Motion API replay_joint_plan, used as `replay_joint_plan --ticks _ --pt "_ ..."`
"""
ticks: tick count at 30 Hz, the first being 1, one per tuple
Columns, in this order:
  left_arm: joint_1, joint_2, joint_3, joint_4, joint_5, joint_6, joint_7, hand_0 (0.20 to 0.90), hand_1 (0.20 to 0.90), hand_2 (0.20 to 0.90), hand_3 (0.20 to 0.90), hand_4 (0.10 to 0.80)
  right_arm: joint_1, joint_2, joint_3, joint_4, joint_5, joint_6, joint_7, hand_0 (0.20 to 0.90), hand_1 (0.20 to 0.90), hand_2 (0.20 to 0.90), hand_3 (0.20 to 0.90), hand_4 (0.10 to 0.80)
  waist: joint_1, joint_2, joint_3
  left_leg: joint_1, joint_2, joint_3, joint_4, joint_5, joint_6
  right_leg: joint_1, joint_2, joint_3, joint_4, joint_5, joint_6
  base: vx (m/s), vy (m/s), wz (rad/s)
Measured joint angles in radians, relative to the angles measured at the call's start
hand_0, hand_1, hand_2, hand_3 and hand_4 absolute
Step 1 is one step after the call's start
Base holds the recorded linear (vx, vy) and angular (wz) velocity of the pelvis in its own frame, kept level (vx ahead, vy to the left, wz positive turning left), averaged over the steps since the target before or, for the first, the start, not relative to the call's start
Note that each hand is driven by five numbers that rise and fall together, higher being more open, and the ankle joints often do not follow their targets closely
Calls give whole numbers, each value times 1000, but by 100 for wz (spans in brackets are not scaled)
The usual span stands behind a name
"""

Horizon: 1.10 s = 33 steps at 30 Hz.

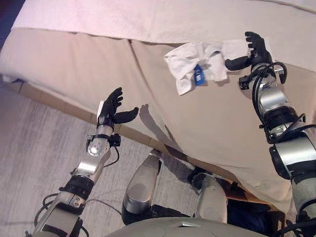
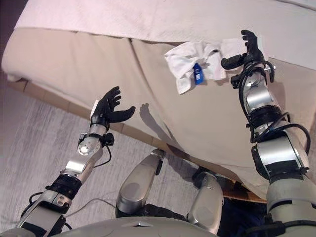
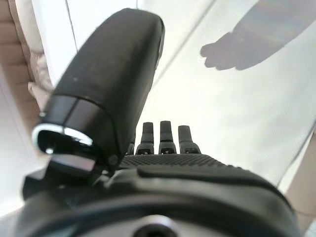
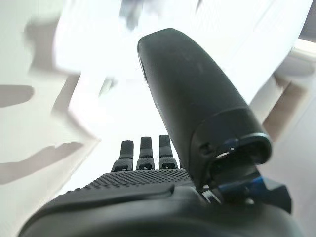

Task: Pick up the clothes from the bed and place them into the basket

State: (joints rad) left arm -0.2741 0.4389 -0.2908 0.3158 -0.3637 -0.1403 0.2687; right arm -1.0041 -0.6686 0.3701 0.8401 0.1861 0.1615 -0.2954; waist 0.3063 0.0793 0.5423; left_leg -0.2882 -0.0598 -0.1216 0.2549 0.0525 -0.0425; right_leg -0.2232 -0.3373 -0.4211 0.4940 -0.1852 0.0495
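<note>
A crumpled white garment [image 1: 197, 65] with a small blue tag lies on the beige bed [image 1: 98, 64]. My right hand [image 1: 254, 49] hovers just right of it, over its right edge, fingers straight and thumb spread, holding nothing; the right wrist view shows the white cloth [image 4: 84, 74] past the fingers. My left hand [image 1: 112, 109] is raised open at the bed's near edge, far left of the garment and empty. The basket shows partly at the bottom right, by the bed's near edge.
A white blanket [image 1: 148, 17] covers the far part of the bed. Grey carpet [image 1: 34, 143] lies to the left of the bed, with a wooden bed frame strip [image 1: 59, 104] along the edge.
</note>
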Motion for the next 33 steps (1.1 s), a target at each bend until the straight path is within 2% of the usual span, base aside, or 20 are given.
replay_joint_plan --ticks 5,11,16,25,28,29,30,33 --pt "-2 11 -32 -39 0 -1 4 900 900 900 900 800 -48 44 1 24 23 13 -3 900 900 900 900 800 20 0 3 -89 -30 -2 118 -41 18 -60 -40 -2 103 -50 3 63 67 19" --pt "30 15 -50 -95 0 -1 5 900 900 900 900 800 -86 58 2 25 48 23 -7 900 900 900 900 800 25 1 4 -243 -46 -6 253 -83 38 -187 -81 -1 238 -103 -3 49 36 19" --pt "48 28 -62 -113 0 -9 6 900 900 900 900 800 -88 60 7 46 47 60 -6 900 900 900 900 800 31 2 5 -349 -49 -3 345 -100 43 -278 -106 2 335 -127 -17 11 28 13" --pt "64 44 -101 -142 -14 -32 52 900 900 900 900 800 -163 61 81 193 -52 106 37 900 900 900 900 800 35 3 5 -499 -45 9 423 -102 42 -448 -109 57 440 -132 -20 -25 11 4" --pt "55 44 -112 -147 -28 -39 53 900 900 900 900 800 -217 60 95 247 -59 119 57 900 900 900 900 800 35 3 5 -517 -43 7 422 -103 40 -468 -107 58 448 -135 -25 -25 -11 7" --pt "53 44 -112 -153 -29 -39 58 900 900 900 900 800 -243 60 109 265 -72 128 65 869 869 869 864 764 35 3 5 -527 -44 7 426 -105 35 -480 -109 60 445 -138 -31 0 0 0" --pt "57 45 -113 -160 -29 -39 61 900 900 900 900 800 -257 61 129 282 -82 128 70 759 759 759 735 635 34 5 5 -542 -46 9 469 -119 47 -487 -115 66 451 -138 -31 -22 9 -7" --pt "70 44 -122 -178 -30 -39 70 900 900 900 900 800 -273 56 156 302 -114 128 81 519 519 519 455 355 34 12 7 -553 -40 16 488 -134 47 -507 -103 88 519 -147 -25 -17 20 -8"
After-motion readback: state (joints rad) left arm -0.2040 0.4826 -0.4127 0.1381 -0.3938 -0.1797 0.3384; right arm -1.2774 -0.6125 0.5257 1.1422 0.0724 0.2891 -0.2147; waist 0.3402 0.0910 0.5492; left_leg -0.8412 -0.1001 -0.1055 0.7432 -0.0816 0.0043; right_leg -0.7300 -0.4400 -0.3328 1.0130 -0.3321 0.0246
